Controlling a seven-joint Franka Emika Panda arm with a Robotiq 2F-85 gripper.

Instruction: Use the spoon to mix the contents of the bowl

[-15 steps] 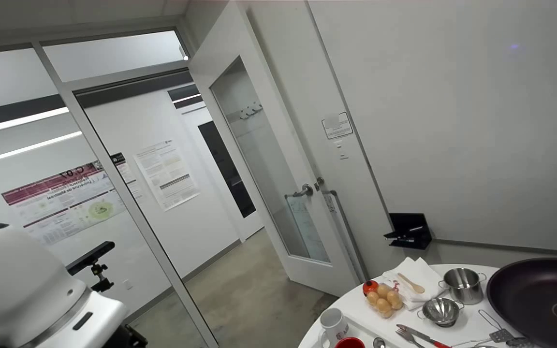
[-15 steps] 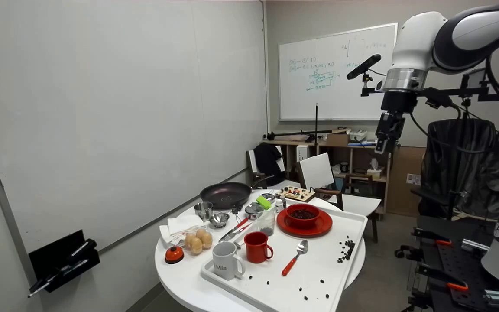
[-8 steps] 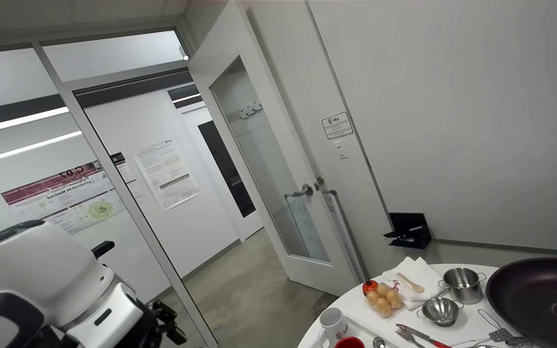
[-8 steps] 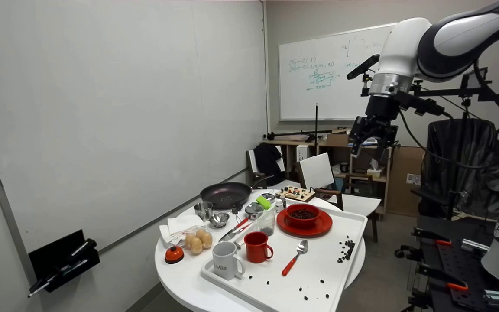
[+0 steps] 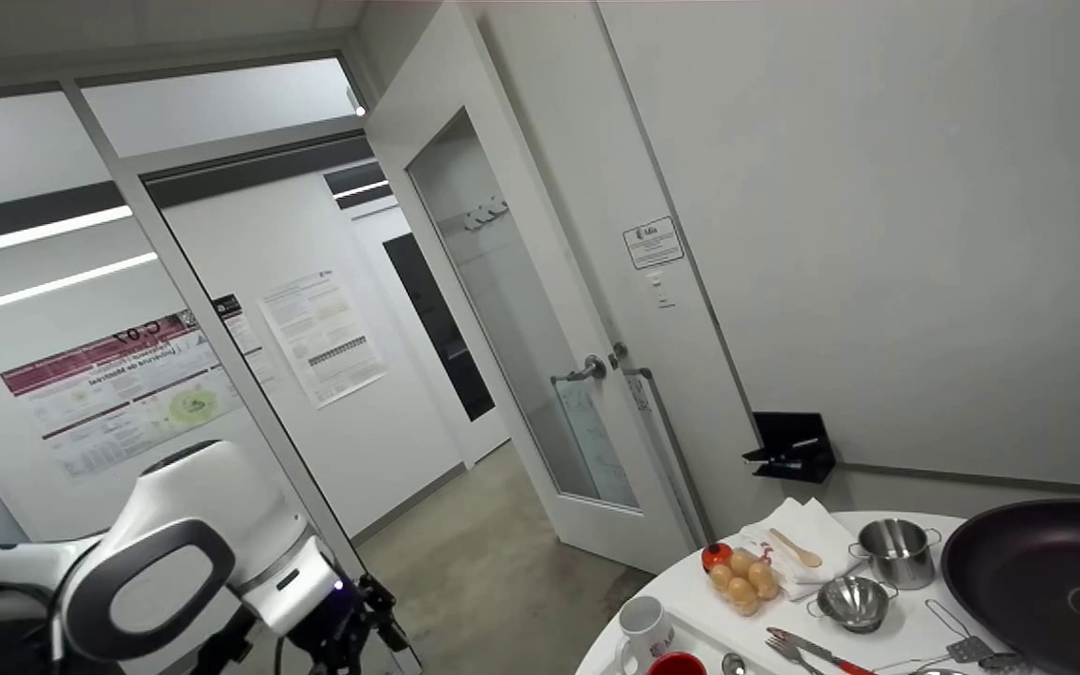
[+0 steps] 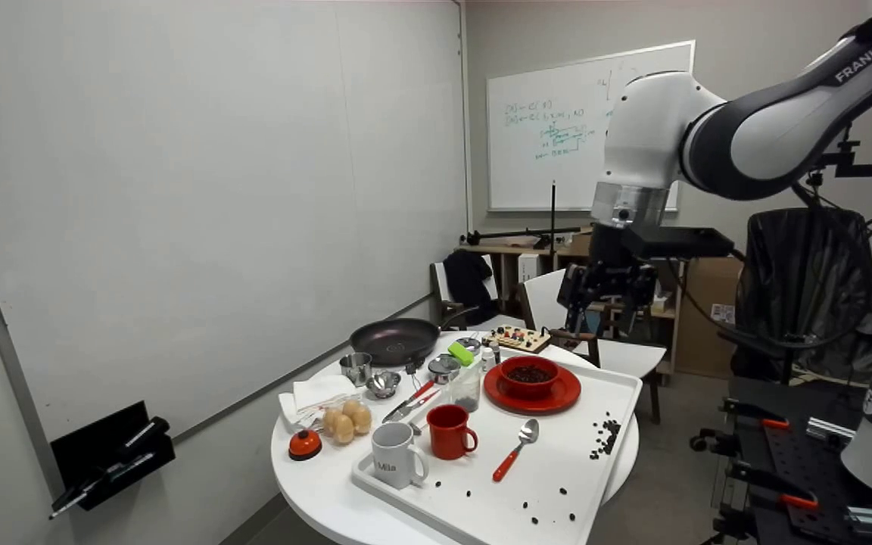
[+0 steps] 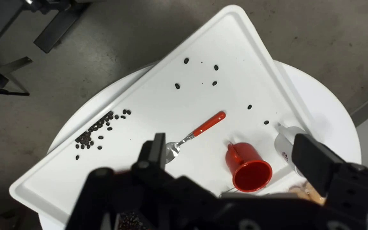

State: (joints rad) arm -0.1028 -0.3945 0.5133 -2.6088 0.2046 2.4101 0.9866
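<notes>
The spoon (image 6: 510, 461), with its red handle and metal head, lies on the white tray. In the wrist view the spoon (image 7: 207, 126) shows its handle plainly, while the left finger (image 7: 158, 150) covers part of its head. A red bowl (image 6: 530, 390) holding dark beans (image 6: 528, 374) stands on a red plate (image 6: 568, 395). My own gripper hides most of that bowl in the wrist view, where only some beans (image 7: 131, 221) peek out. My gripper (image 6: 601, 327) hangs in the air above table height, open, its fingers wide apart with nothing gripped.
A red mug (image 6: 447, 433) and a grey mug (image 6: 394, 458) stand on the tray (image 6: 481, 522). Spilled beans (image 6: 608, 437) lie along its edge. Beyond are a clear container (image 6: 466, 393), small metal pots (image 6: 356, 369), eggs (image 6: 347, 421) and a pan (image 6: 394, 342).
The arm has swung left and lowered in an exterior view, and the gripper has turned so both fingers show. Its jaws stay apart. Spoon, bowl and mugs have not moved.
</notes>
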